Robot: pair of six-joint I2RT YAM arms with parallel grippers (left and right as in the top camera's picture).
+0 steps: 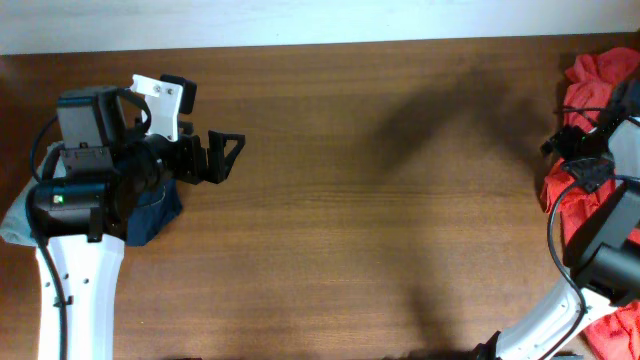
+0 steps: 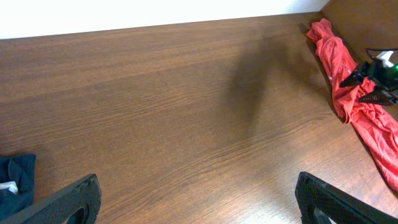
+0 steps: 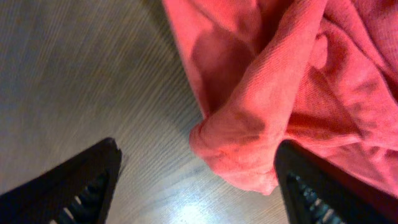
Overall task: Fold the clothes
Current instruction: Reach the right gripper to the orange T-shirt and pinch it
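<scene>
The clothes are crumpled orange-red T-shirts (image 1: 598,78) heaped along the table's right edge, also seen at the far right of the left wrist view as a long red heap (image 2: 348,93). My right gripper (image 1: 568,150) is low over this heap. In the right wrist view the right gripper (image 3: 199,190) is open, with a rounded fold of the red cloth (image 3: 249,137) reaching between the jaws close to the right finger (image 3: 323,190). No print shows. My left gripper (image 1: 228,157) hovers open over bare wood at the left; in its own view the left gripper (image 2: 199,205) holds nothing.
A dark navy folded garment (image 1: 160,215) lies under the left arm, its corner showing in the left wrist view (image 2: 15,180). A light-grey garment (image 1: 14,222) lies at the left edge. More red cloth (image 1: 615,330) sits at the front right corner.
</scene>
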